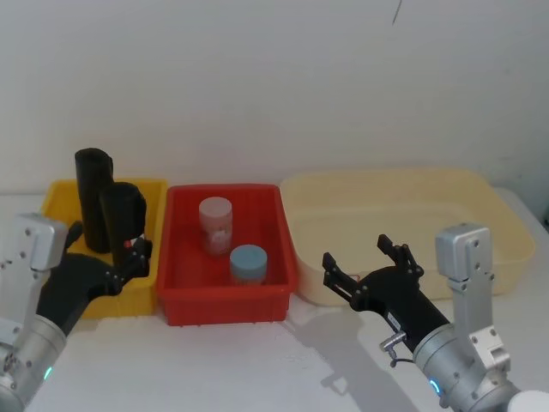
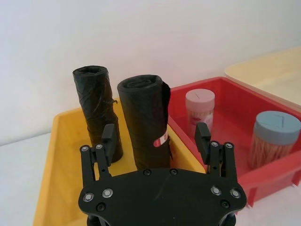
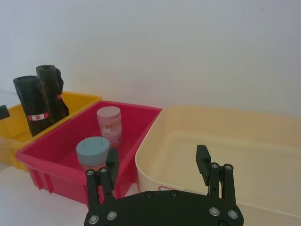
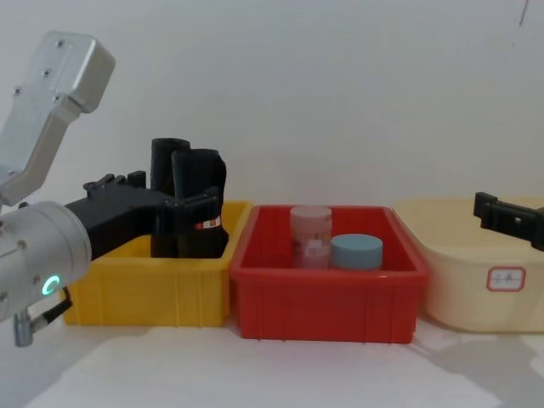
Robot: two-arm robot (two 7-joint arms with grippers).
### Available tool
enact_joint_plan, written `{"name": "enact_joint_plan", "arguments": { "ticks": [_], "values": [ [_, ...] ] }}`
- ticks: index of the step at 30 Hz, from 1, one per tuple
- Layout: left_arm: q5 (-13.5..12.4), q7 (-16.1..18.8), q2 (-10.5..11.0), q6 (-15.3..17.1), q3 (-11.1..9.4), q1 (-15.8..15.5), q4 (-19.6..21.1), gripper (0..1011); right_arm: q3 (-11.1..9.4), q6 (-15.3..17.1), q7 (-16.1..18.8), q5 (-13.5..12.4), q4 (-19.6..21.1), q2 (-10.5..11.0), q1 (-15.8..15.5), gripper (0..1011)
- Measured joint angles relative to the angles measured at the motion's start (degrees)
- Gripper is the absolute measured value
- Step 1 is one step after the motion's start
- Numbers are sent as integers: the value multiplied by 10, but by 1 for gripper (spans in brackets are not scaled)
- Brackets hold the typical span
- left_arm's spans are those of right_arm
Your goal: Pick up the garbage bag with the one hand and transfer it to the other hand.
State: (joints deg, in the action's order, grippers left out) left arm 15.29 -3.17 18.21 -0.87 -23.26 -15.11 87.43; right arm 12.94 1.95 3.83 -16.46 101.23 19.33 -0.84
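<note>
The garbage bag (image 2: pixel 143 108) stands upright in the yellow bin (image 2: pixel 51 160). I have the left gripper (image 2: pixel 155 134) straddling it, fingers apart. My right gripper (image 1: pixel 358 253) hovers by the cream tub (image 1: pixel 429 215), fingers also apart.

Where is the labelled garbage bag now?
In head view, the garbage bag stands in the yellow bin at left, beside the plain roll, before the open left end effector.

You can read nothing on the label band (image 2: pixel 161 140) of the garbage bag (image 2: pixel 143 117) just ahead of the left gripper (image 2: pixel 155 136).
</note>
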Motion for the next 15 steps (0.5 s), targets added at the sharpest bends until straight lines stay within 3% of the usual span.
{"name": "enact_joint_plan", "arguments": {
  "ticks": [15],
  "values": [
    [26, -53, -26, -21, 8, -61, -86, 1001, 0, 0, 0, 0, 0, 0, 0, 1000]
  ]
}}
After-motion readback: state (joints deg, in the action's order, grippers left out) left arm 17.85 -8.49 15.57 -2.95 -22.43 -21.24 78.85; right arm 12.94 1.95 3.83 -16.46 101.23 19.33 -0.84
